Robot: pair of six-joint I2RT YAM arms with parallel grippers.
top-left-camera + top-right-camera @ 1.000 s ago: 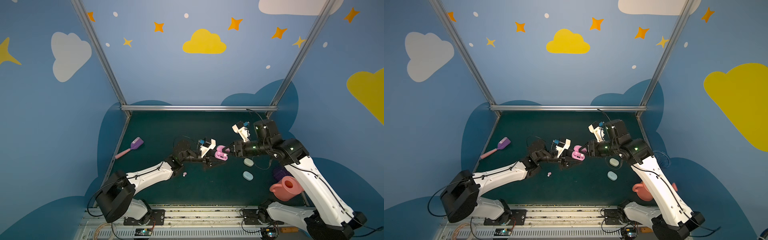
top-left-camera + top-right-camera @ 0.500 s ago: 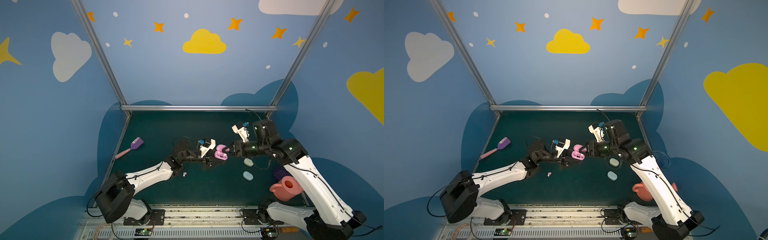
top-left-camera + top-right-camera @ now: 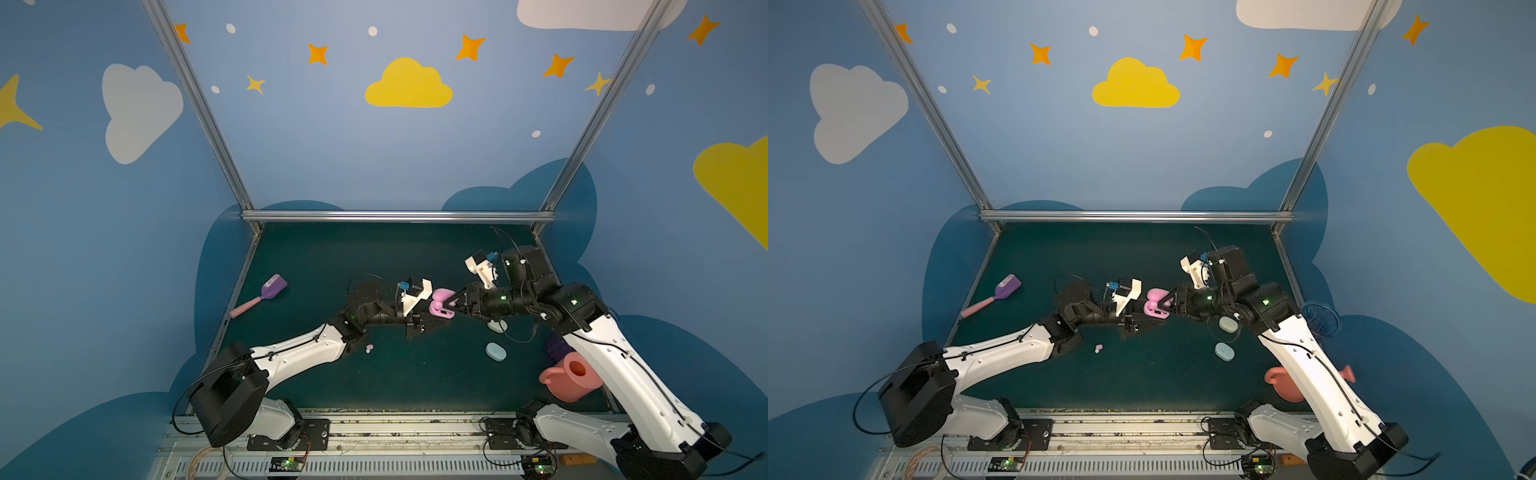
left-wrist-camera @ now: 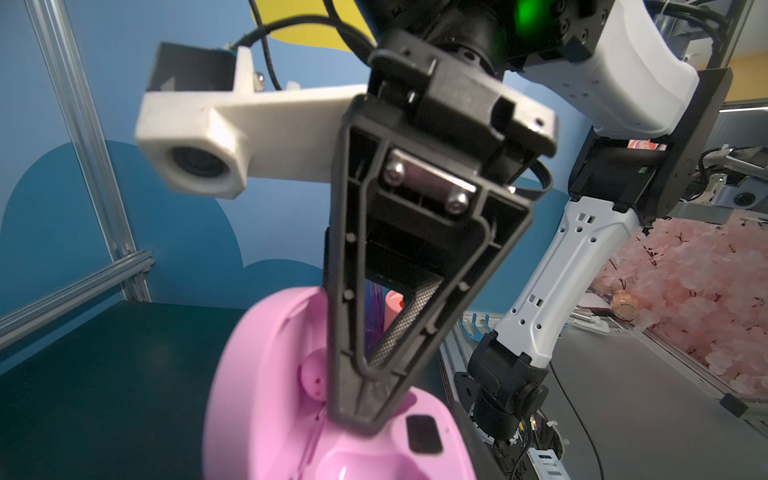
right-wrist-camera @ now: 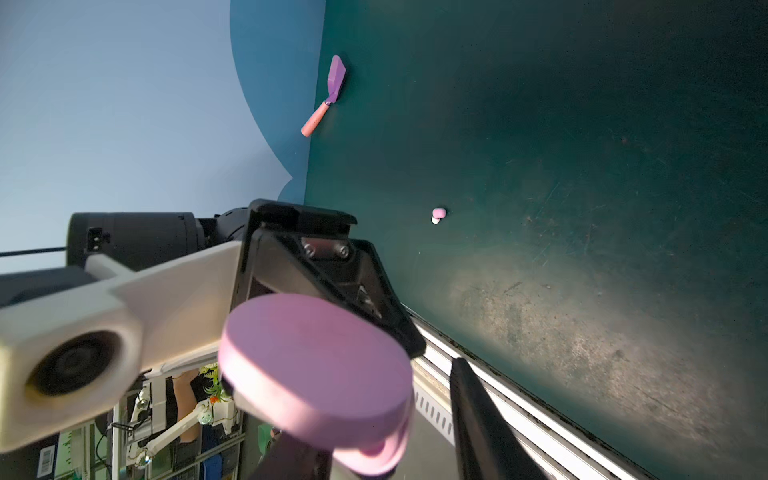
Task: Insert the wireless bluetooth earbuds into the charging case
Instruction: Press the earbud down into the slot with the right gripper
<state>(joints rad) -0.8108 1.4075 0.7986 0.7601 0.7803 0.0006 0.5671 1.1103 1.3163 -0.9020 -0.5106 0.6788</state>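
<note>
The left gripper (image 3: 441,321), two black ribbed plastic wedges, is clamped on the glossy pink charging case (image 3: 439,302) and holds it above the dark green mat (image 3: 374,257). The case's smooth, rounded lid (image 5: 311,365) is hinged open. The right gripper (image 3: 454,305) meets the case from the opposite side. One triangular finger (image 4: 347,332) (a mesh-textured pad shows through its open frame) has its tip at the case's moulded inside. Whether its narrow jaws pinch anything, I cannot tell. One pink bean-shaped earbud (image 3: 368,348), white-tipped, lies on the mat beside the left arm (image 3: 299,357), well apart from the case.
</note>
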